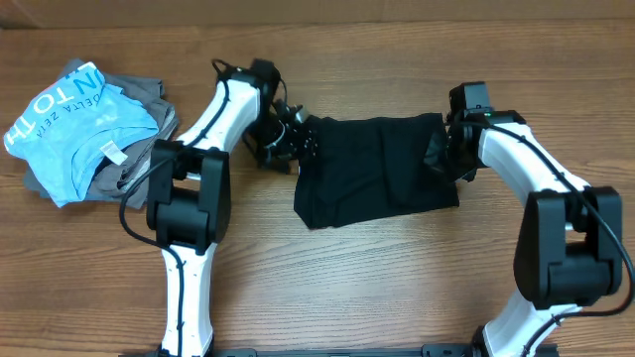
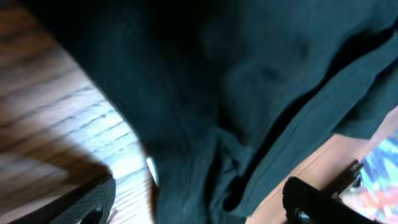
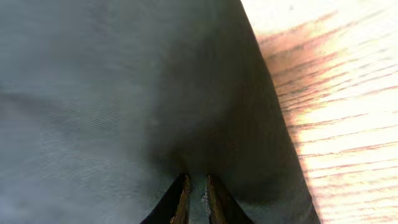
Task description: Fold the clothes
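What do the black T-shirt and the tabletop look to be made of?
Black T-shirt: soft knit fabric, possibly cotton or a blend, matte; fine ribbed texture and limp folds show in the wrist views.
Tabletop: wood or wood-look laminate, smooth with a slight sheen; grain lines and plank seams show.

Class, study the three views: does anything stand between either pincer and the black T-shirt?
Nothing visible does. The right pincer is shut over the black T-shirt at its right edge. The left pincer stands open at its left edge. The light blue shirt lies apart, far left.
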